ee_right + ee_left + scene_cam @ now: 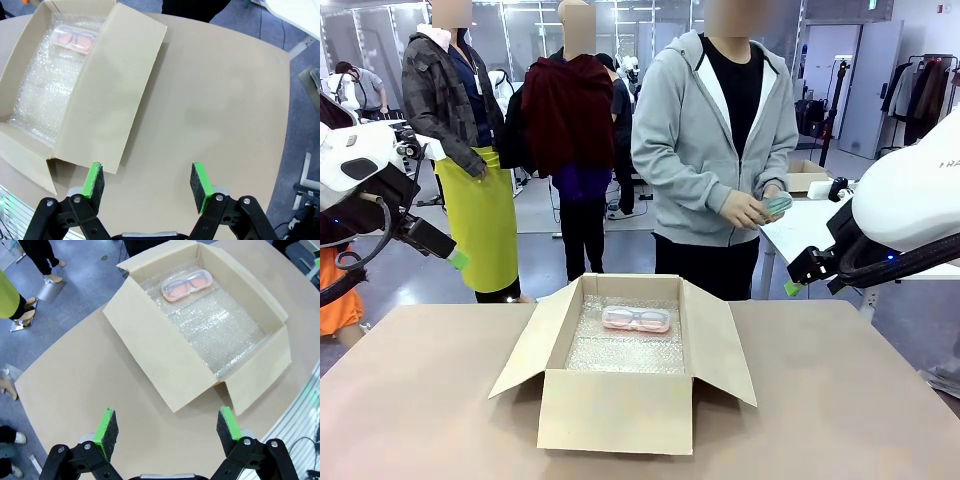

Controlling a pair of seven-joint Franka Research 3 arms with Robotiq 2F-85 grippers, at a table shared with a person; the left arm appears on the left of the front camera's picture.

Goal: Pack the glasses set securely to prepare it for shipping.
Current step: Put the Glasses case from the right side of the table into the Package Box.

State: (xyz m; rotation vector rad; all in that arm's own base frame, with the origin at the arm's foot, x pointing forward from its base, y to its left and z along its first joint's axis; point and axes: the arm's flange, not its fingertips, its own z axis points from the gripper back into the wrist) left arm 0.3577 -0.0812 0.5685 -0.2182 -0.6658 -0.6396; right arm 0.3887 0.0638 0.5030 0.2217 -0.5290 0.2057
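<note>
A pale pink glasses case (636, 319) lies on bubble wrap at the far end of the open cardboard box (616, 410). The left wrist view shows the pink case (186, 285) from above, and it appears in the right wrist view too (75, 39). Across the table, a person in a grey hoodie holds the mint green case (777, 206) in both hands. My left gripper (452, 256) hangs raised at the left, open and empty (167, 426). My right gripper (794, 283) hovers at the right, also open with nothing between its fingers (146, 184).
The box's four flaps (112, 85) are spread outward over the tan table (430, 400). Bubble wrap (220, 330) lines the box floor. A white table (810, 230) stands behind at the right. Other people stand farther back on the left.
</note>
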